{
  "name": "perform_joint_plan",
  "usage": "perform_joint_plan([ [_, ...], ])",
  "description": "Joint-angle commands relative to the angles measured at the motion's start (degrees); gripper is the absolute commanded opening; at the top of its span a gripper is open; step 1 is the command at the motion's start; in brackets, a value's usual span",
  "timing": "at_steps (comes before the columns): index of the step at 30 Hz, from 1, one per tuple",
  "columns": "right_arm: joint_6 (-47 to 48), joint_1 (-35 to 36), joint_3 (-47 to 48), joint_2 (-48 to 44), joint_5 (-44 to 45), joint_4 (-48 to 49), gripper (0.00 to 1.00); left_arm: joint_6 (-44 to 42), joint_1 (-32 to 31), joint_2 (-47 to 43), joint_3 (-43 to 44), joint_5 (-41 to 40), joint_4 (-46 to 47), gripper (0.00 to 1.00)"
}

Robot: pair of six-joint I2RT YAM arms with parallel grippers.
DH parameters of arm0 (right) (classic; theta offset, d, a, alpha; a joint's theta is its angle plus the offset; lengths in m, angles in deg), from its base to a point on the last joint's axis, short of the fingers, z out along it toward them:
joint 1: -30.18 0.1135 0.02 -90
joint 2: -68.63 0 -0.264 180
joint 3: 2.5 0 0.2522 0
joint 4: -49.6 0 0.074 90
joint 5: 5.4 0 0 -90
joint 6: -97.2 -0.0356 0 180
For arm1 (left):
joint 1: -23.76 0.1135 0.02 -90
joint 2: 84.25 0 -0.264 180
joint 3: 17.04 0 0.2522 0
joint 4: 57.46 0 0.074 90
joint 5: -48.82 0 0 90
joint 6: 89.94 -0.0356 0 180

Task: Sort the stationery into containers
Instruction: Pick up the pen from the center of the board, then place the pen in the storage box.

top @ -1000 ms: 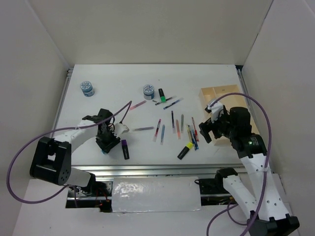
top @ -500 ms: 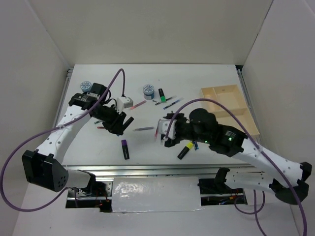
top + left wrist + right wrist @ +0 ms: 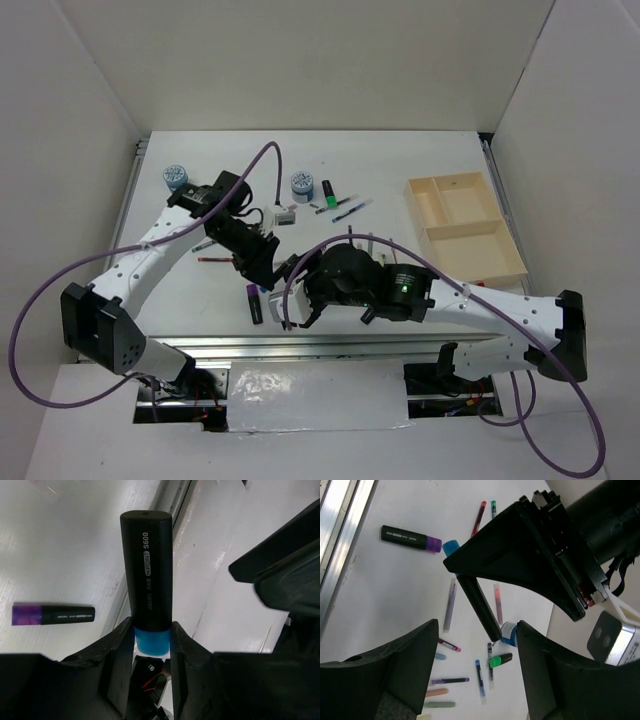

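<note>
A small round blue-white pot (image 3: pixel 176 178) stands at the far left. The left gripper (image 3: pixel 151 630) pinches a stubby black highlighter with a blue cap (image 3: pixel 146 565) by its cap end. A purple-capped black highlighter (image 3: pixel 255 303) lies on the white table (image 3: pixel 200 300) just beside it. Next comes the right gripper (image 3: pixel 476 630), jaws spread wide, seemingly facing the held highlighter. The pale wooden divided tray (image 3: pixel 450 205) sits well apart at the right.

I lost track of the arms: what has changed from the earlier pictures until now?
The left gripper, shut on the blue highlighter, rose from the near left toward the middle. The right gripper, open and empty, swung from over the tray leftward to face it. Nothing was let go. The purple highlighter and pots stayed.
</note>
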Motion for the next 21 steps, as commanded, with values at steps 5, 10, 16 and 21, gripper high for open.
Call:
perform_joint_plan([
  [5, 4.89, -0.49, 1.47, 1.93, -1.39, 3.65, 0.61, 0.83, -0.49, 2.73, 2.48, 6.18, -2.04, 0.11],
  [10, 7.18, -0.49, 0.68, 3.34, -2.54, 2.77, 0.59, -0.66, -1.36, 4.58, 3.71, 7.77, -3.71, 0.10],
  [16, 10.78, -1.72, 0.50, 4.66, -5.26, 0.93, 0.58, 0.13, -2.95, 4.40, 2.84, 7.60, -2.66, 0.11],
  [21, 12.72, -2.43, 0.76, 6.32, -6.05, -1.70, 0.52, -0.13, -4.09, 4.23, 2.84, 7.77, -2.74, 0.11],
])
